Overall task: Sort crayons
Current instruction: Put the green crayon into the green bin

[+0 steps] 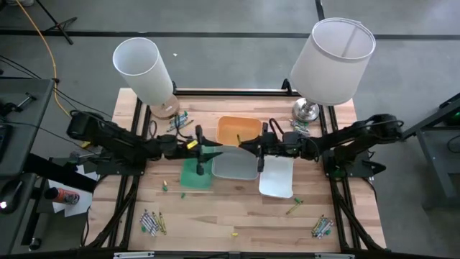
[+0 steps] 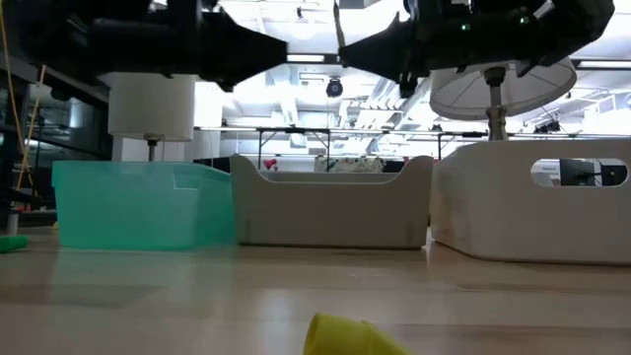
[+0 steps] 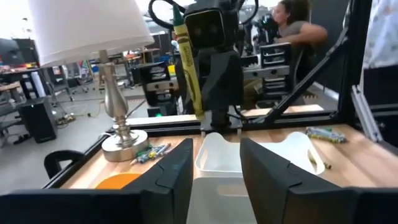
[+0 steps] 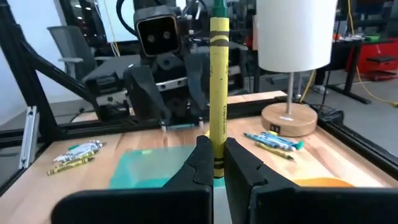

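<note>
My right gripper (image 4: 216, 168) is shut on a yellow-green crayon (image 4: 219, 81), which also shows in the left wrist view (image 3: 188, 68). My left gripper (image 3: 216, 171) faces it with its fingers open and nothing between them. In the high view the two grippers, left (image 1: 218, 151) and right (image 1: 246, 149), meet above the far edge of the grey tray (image 1: 235, 165). Around it stand a green tray (image 1: 195, 174), an orange tray (image 1: 238, 129) and a white tray (image 1: 277, 177). Piles of crayons (image 1: 153, 223) (image 1: 321, 228) lie near the front. My right gripper pinches the crayon's lower end (image 4: 217, 158) between its two fingers. The fingers point level from the table's right and lie across the crayon. The crayon stands upright above the fingers with its green tip up, clear of the table and the trays.
Two lamps stand at the back, one at the left (image 1: 147, 72) and one at the right (image 1: 327, 61), each with a crayon pile (image 1: 178, 122) (image 1: 298, 128) by its base. Single crayons lie on the wood (image 1: 164, 187) (image 1: 295, 208) (image 1: 233, 234). A person sits beyond the table (image 3: 292, 28).
</note>
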Robot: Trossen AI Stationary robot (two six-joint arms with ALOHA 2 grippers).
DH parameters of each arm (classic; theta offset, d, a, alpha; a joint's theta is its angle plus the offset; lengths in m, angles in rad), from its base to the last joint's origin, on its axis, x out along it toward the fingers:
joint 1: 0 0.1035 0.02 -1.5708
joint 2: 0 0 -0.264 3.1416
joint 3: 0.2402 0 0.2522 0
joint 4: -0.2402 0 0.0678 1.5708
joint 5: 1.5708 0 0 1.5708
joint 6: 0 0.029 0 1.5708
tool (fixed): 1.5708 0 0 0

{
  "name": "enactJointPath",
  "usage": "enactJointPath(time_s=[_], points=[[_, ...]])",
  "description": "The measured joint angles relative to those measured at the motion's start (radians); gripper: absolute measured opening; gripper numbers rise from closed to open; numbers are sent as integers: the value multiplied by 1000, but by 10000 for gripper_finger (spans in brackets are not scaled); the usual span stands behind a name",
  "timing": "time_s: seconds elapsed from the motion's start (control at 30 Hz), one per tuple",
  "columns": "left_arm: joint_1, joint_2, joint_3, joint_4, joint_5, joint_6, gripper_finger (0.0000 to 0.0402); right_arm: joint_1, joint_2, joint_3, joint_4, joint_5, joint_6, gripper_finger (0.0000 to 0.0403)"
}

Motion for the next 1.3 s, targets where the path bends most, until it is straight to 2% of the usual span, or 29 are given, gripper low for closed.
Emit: enactJointPath(time_s=[0.1,0.3,0.43,0.57,0.7,0.93,1.13,1.3], points=[[0,35,35,1,9,15,131,5,45,0,43,-4,3,2],[0,20,47,4,40,7,138,4,100,12,55,-13,11,2],[0,16,47,6,41,-2,138,6,169,85,54,-60,20,2],[0,18,47,6,41,-21,138,6,228,171,-19,-74,4,2],[0,18,47,3,41,-38,138,12,247,221,-101,-101,-25,2],[0,18,47,-20,43,-46,136,24,242,235,-106,-101,-69,2],[0,18,47,-20,42,-46,108,24,241,235,-117,-89,-76,2],[0,18,47,-20,41,-46,42,26,241,235,-117,-24,-97,2]])
